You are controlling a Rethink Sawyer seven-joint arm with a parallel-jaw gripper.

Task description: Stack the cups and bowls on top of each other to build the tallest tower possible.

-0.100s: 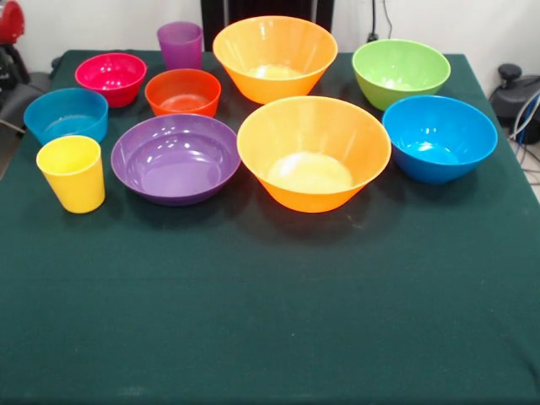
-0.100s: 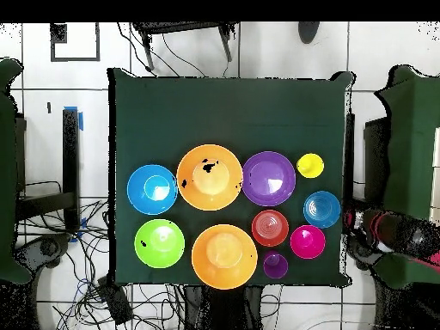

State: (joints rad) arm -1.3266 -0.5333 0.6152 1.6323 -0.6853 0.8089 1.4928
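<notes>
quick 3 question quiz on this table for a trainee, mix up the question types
1. True or false: every bowl stands apart, none nested in another.
2. Multiple choice: in the front view, what sits directly behind the yellow cup? A) green bowl B) teal bowl C) purple cup
3. Fill in: the wide shallow purple bowl sits between the yellow cup and a large ____ bowl.

Key: 1 true; 2 B; 3 orange.
</notes>
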